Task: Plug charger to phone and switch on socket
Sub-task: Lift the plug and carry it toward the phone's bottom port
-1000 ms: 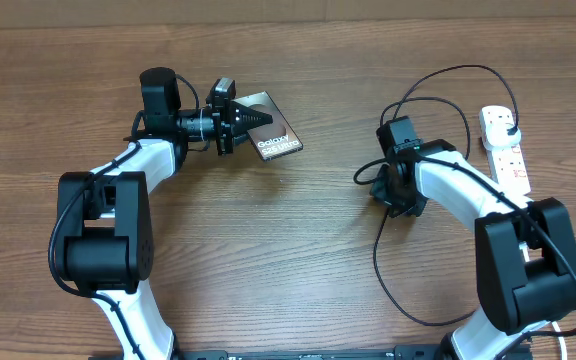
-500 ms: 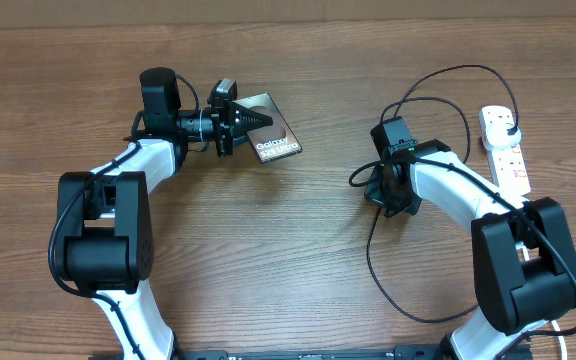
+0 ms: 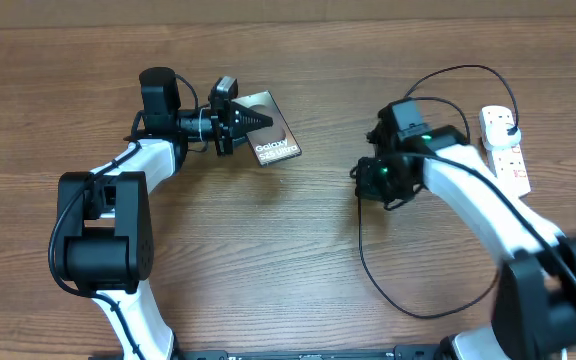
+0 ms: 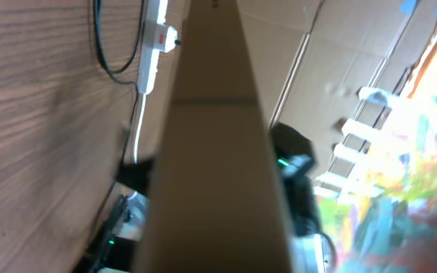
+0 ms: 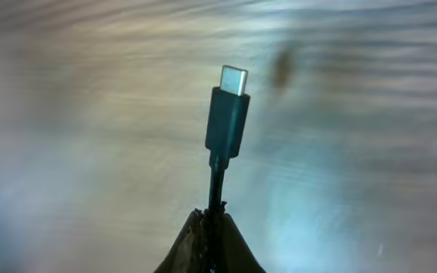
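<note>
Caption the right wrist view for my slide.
Right fingers pinch the charger just below its connector tip; table blurred.

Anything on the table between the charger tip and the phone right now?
Nothing visible. The right end effector grips the charger just behind its tip, the left end effector grips the phone, and the overhead view shows only bare table between them.

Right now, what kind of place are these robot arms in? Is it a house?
Likely a robot test lab, not a home: a wooden table, cardboard panels behind it, and a socket laid out for practice.
</note>
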### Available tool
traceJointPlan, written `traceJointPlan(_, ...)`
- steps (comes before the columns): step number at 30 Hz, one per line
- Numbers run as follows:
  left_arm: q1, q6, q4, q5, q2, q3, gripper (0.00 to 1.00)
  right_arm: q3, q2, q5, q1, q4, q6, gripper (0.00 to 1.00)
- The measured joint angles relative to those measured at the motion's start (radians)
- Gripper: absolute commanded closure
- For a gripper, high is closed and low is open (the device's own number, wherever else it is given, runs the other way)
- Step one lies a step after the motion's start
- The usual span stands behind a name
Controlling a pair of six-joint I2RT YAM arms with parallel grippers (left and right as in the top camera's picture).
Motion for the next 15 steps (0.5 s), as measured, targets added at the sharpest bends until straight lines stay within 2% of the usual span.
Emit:
traceJointPlan(7,0.0,0.003,0.2,0.025,0.0,0.016,0.96,0.007,-0.269,-0.192,0.0,-0.153,-0.223,0.96)
traceJointPlan(11,-0.001,0.002,0.209,0.034,0.0,0.069,0.96,0.007,-0.356,-0.343,0.006,-0.231,-0.37,0.96)
traceJointPlan(15,-0.009,0.013,0.214,0.038,0.0,0.138,0.96,-0.001,-0.371,-0.42,0.042,-0.196,-0.429,0.96)
